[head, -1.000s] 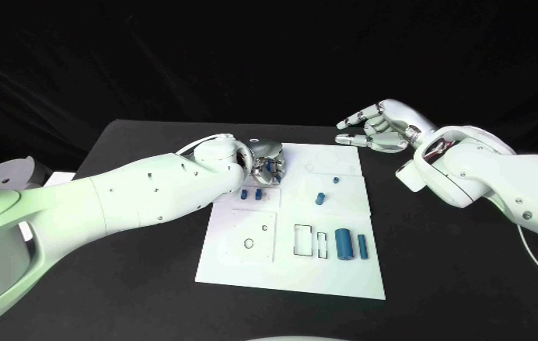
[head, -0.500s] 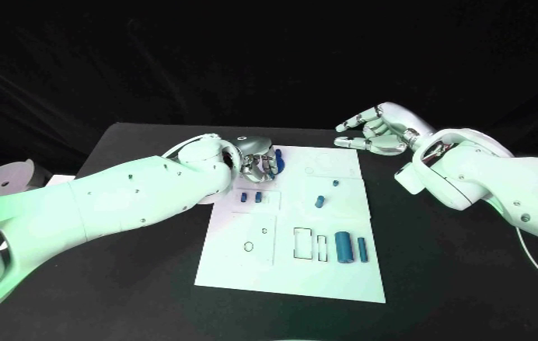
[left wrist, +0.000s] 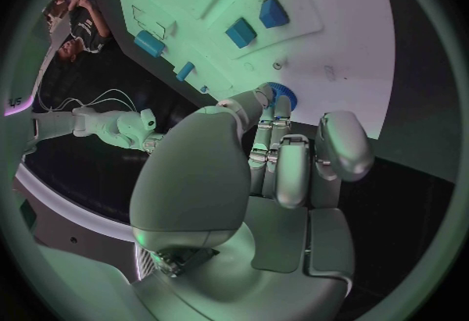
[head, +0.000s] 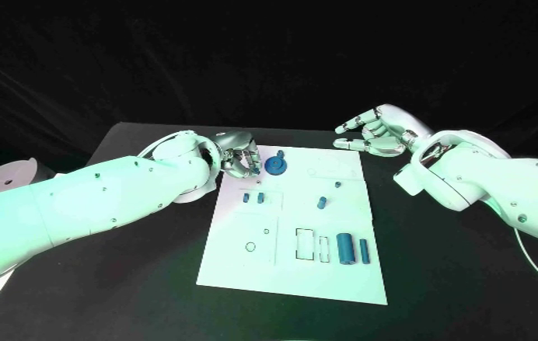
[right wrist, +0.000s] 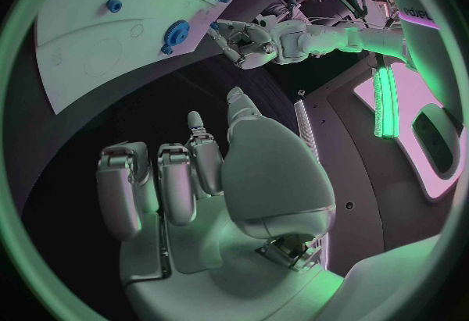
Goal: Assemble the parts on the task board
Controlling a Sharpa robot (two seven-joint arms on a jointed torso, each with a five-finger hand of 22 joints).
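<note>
The white task board (head: 302, 279) lies in the middle of the black table. My left hand (head: 239, 162) is at the board's far left corner and a round blue toothed wheel (head: 277, 165) lies flat on the board just right of its fingertips. From the left wrist the wheel's rim (left wrist: 282, 91) peeks out past the curled fingertips (left wrist: 264, 99) of that left hand (left wrist: 264, 172). From the right wrist the wheel (right wrist: 177, 30) faces the camera, beside the left hand (right wrist: 245, 38). My right hand (head: 375, 133) hovers past the board's far right corner, fingers apart and holding nothing; the same right hand (right wrist: 195, 180) shows bare fingers.
Two small blue blocks (head: 253, 198) stand in the board's left half, a short blue peg (head: 322, 200) near its middle. Two blue cylinders (head: 353, 247) lie at the near right beside narrow slots (head: 304, 241). A round hole (head: 251, 245) is at the near left.
My left hand has drawn back to the left and turned, so the blue wheel it covered now lies uncovered on the board beside its fingertips. The right hand has hardly moved.
</note>
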